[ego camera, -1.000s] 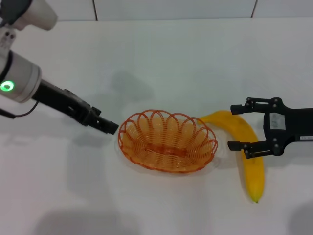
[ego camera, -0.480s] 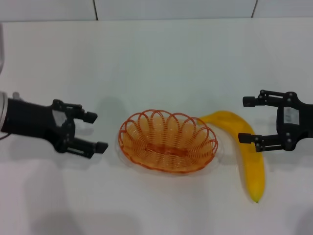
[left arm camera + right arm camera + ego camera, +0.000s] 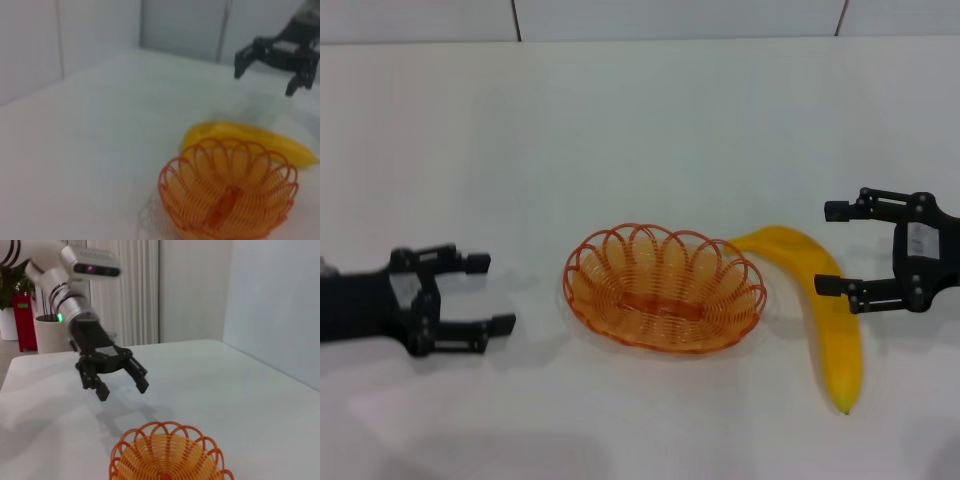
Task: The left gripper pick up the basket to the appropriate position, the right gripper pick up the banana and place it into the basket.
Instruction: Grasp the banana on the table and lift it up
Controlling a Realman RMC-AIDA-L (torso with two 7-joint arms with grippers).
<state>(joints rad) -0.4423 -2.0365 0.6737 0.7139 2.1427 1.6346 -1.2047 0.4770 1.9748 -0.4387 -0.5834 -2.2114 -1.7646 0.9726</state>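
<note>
The orange wire basket (image 3: 720,282) stands empty on the white table, in the middle of the head view. The yellow banana (image 3: 832,318) lies on the table against the basket's right side, outside it. My left gripper (image 3: 492,293) is open and empty, low over the table a short way left of the basket. My right gripper (image 3: 825,248) is open and empty, at the banana's right edge. The left wrist view shows the basket (image 3: 227,197), the banana (image 3: 250,137) and the right gripper (image 3: 264,80) beyond. The right wrist view shows the basket (image 3: 170,455) and the left gripper (image 3: 122,390).
The white table (image 3: 640,130) runs to a tiled wall at the back. In the right wrist view, a red bin (image 3: 26,322) and a white planter (image 3: 50,332) stand beyond the table, behind the left arm.
My left gripper has drawn back to the left, away from the basket's left rim, and now shows open. My right gripper has shifted a little to the right. Basket and banana have not moved.
</note>
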